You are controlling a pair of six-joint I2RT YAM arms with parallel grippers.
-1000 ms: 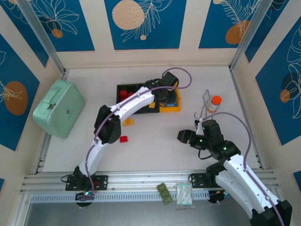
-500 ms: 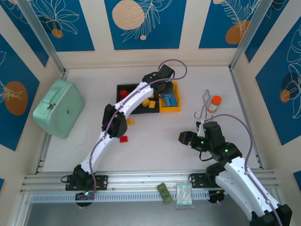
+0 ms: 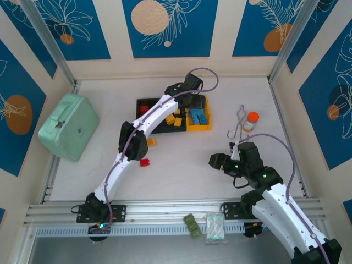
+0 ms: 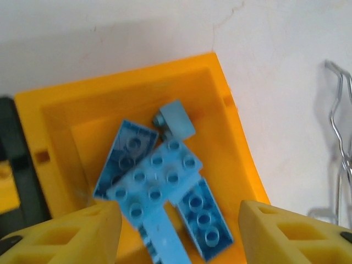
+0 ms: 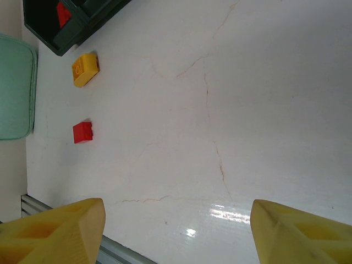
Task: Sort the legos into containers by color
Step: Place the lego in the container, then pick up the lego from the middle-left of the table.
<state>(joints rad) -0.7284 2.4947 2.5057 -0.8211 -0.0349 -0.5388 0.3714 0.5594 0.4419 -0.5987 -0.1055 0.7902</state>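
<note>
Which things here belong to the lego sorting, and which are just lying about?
Job: blue legos in the yellow bin; black bins; loose yellow lego; loose red lego.
Lying about: mint-green case; orange-capped bottle; olive-green block.

yellow bin (image 4: 70, 118), green case (image 5: 14, 88), cropped by edges

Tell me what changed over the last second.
The left gripper opened and drew back toward the far side, uncovering the yellow bin and the light blue bricks in it; it holds nothing. The right gripper stayed open and still. The loose red brick and yellow brick on the table have not moved.
</note>
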